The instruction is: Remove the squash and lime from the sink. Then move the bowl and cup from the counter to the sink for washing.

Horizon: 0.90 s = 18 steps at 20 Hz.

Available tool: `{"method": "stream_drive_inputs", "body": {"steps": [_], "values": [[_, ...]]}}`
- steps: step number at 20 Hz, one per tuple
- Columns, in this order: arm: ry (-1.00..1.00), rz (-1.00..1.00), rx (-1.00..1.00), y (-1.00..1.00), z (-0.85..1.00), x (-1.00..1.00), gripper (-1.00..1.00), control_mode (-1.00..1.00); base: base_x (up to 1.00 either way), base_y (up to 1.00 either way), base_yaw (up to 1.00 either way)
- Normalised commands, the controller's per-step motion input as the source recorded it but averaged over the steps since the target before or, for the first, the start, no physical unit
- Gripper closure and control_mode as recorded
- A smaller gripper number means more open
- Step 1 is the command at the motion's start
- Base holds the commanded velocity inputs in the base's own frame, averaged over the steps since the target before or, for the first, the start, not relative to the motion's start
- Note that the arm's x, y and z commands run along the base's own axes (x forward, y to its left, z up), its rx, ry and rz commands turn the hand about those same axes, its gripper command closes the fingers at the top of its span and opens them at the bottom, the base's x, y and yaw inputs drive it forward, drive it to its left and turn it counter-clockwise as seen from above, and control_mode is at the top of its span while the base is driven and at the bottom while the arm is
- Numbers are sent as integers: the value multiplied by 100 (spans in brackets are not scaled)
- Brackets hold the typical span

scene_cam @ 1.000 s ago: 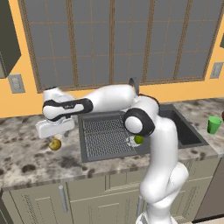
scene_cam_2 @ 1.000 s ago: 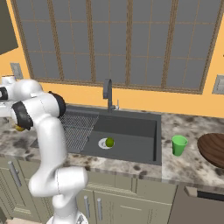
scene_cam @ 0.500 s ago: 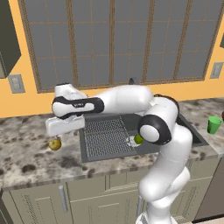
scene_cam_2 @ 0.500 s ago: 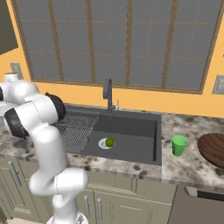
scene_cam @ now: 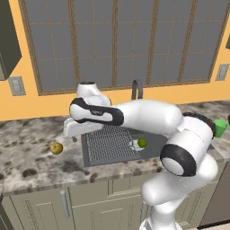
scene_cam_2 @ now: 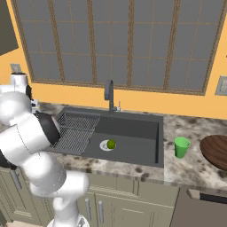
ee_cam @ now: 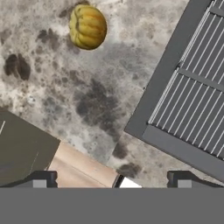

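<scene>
You see the arm stretched to the left across the sink [scene_cam: 117, 143], its hand [scene_cam: 71, 133] hanging above the speckled tabletop [scene_cam: 31, 157] just beside the sink's left rim. In the hand view the two dark fingertips [ee_cam: 39, 179] stand wide apart with nothing between them, so the hand is fully spread and holds nothing. The squash [scene_cam: 56, 148], a ribbed yellow-orange lump, rests on the tabletop to the left of the sink and apart from its rim; in the hand view it lies near the top edge, clear of the fingertips. The lime [scene_cam_2: 111, 144] sits inside the basin, on or just beside the round silver drain [scene_cam_2: 105, 145]; you can also find it in the left base view, in full view just below the white forearm. The ribbed drainboard [scene_cam_2: 77, 131] occupies the left section of the sink, and the dark arched faucet [scene_cam_2: 109, 95] rises at the rear rim below the window [scene_cam_2: 119, 44]. To the right of the sink, the cup [scene_cam_2: 181, 147] stands upright on the tabletop, near the basin's right edge. The bowl [scene_cam_2: 215, 150] rests further right, apart from the cup, cut off by the picture's edge.
</scene>
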Motion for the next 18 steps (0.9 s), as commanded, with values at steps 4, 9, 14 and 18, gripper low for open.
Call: {"method": "stream_drive_inputs", "body": {"steps": [4,9,14,18], "values": [[-14,4,5,-62,21,-31,-100,-100,0,0,0],[-4,2,6,-60,16,-22,-100,-100,0,0,0],[0,3,6,-63,16,-12,-100,-100,0,0,0],[0,3,6,-63,18,-10,-100,-100,0,0,0]]}}
